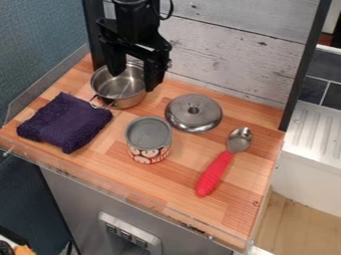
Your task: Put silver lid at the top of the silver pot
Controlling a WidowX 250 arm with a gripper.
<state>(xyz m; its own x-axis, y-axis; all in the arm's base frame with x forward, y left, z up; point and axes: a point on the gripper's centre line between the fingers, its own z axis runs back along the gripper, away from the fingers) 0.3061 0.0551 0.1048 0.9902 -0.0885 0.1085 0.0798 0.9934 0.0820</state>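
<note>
1. I'm seeing the black gripper (133, 81) hanging in the upper left of the frame, right over the silver pot (122, 88); its two fingers (154, 74) are standing apart, with no lid between them.
2. The silver lid (193, 115) is lying just right of the frame's centre line, a bit above mid-height, resting on the wooden counter (178, 187) with its knob (194, 107) facing up.
3. So, from the gripper, the lid is sitting toward the right and somewhat lower in the frame, near the pot but apart from it.
4. The lid is looking round to me, so no long axis is guiding the grasp; the small knob is probably offering the best hold.
5. As I'm judging it, the coming move is calling for a sideways shift to the lid, clear of the pot's rim, then a descent with the fingers straddling the knob.
</note>
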